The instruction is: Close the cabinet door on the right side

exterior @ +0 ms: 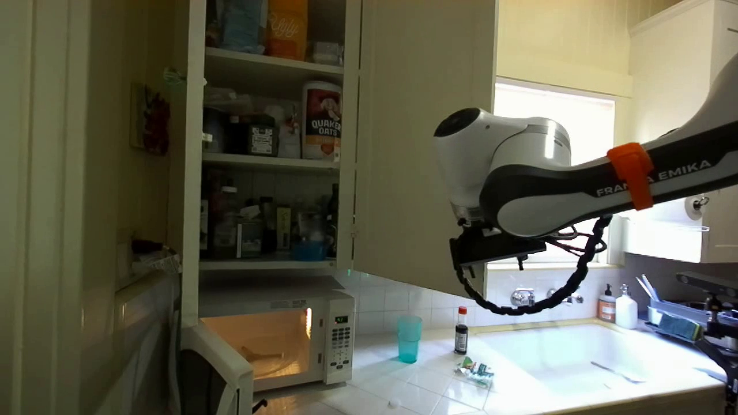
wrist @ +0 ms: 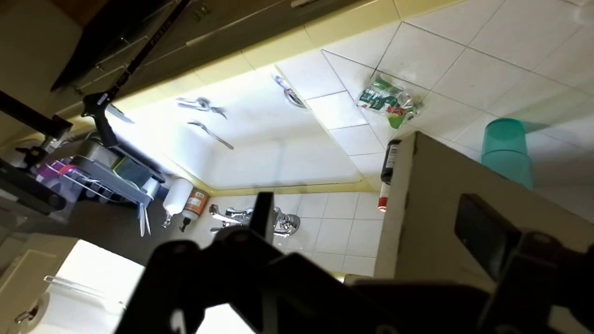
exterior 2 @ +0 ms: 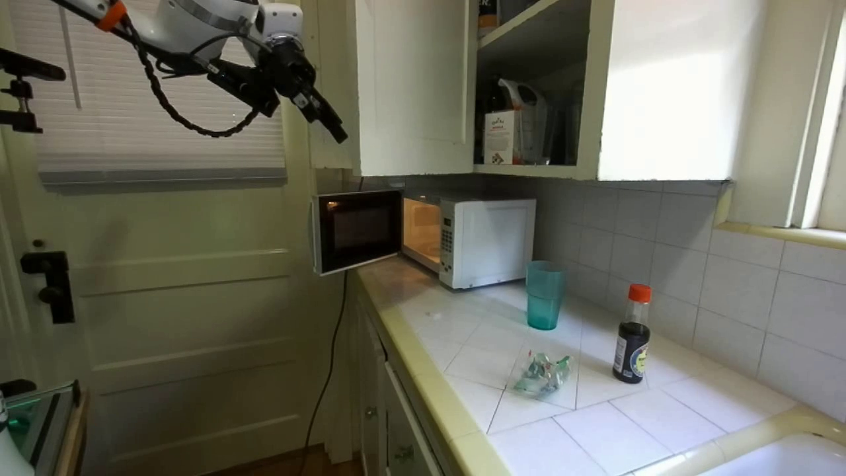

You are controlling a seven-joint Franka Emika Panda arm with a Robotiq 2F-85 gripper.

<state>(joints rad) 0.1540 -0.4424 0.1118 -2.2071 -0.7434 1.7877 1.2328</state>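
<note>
The cabinet door is a tall, plain cream panel, standing open to the right of the lit microwave in an exterior view. The same door shows in another exterior view, with its free edge towards the arm. In the wrist view its near edge and face fill the lower right. My gripper is open and empty, its fingers spread, with the door's edge showing between them. In the exterior views the gripper is beside the door's free edge. I cannot tell whether it touches.
The microwave stands with its door swung open. A teal cup, a red-capped bottle and a crumpled packet are on the counter. The sink lies beyond. Cabinet shelves hold oats and jars.
</note>
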